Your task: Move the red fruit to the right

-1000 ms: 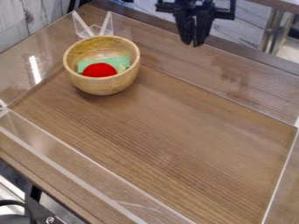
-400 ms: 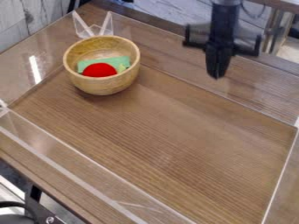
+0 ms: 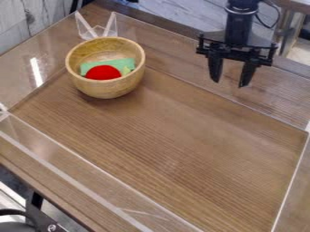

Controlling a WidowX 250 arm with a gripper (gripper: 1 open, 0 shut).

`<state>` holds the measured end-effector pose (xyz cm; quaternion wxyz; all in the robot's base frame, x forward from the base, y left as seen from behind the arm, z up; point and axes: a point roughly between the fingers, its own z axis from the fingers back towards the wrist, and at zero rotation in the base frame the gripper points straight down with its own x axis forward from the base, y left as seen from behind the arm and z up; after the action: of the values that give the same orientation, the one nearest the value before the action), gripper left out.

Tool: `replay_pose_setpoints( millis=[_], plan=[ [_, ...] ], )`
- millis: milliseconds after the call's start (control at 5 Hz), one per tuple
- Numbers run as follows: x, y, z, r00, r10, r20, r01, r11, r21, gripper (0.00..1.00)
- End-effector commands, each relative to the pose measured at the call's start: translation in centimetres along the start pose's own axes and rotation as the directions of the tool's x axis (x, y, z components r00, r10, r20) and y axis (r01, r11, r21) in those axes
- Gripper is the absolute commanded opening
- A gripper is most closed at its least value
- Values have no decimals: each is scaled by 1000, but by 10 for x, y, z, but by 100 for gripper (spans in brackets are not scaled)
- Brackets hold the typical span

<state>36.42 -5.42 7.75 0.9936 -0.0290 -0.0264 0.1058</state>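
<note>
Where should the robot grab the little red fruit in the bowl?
Probably from straight above, pinching the red fruit across its round middle. The wooden bowl walls block its sides, and something green lies against it. The gripper is open, far right.

A matte-black two-fingered gripper (image 3: 231, 78) on a black cylindrical wrist — a wide dark crossbar carries two slim, tapering prongs (image 3: 218, 71), all black.

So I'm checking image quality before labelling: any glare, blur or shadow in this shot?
In the camera view, pale glare streaks the clear walls around the table; the gripper, jaws open, looks slightly soft; the red fruit sits in the wooden bowl, partly shaded by its rim.
</note>
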Motion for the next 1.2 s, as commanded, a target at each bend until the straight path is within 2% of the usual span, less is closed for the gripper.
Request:
replay_pose_setpoints(
  millis=[0,200,600,800,1000],
  plan=[
    [9,-2,16,998,-31,49,32,999,-12,0],
    [5,3,22,998,-42,38,43,999,-21,100],
    [9,16,47,998,-64,22,65,997,-43,100],
    [-4,34,52,999,-51,18,52,997,-55,100],
    [-15,62,61,998,-59,20,61,996,-69,100]
  ],
)
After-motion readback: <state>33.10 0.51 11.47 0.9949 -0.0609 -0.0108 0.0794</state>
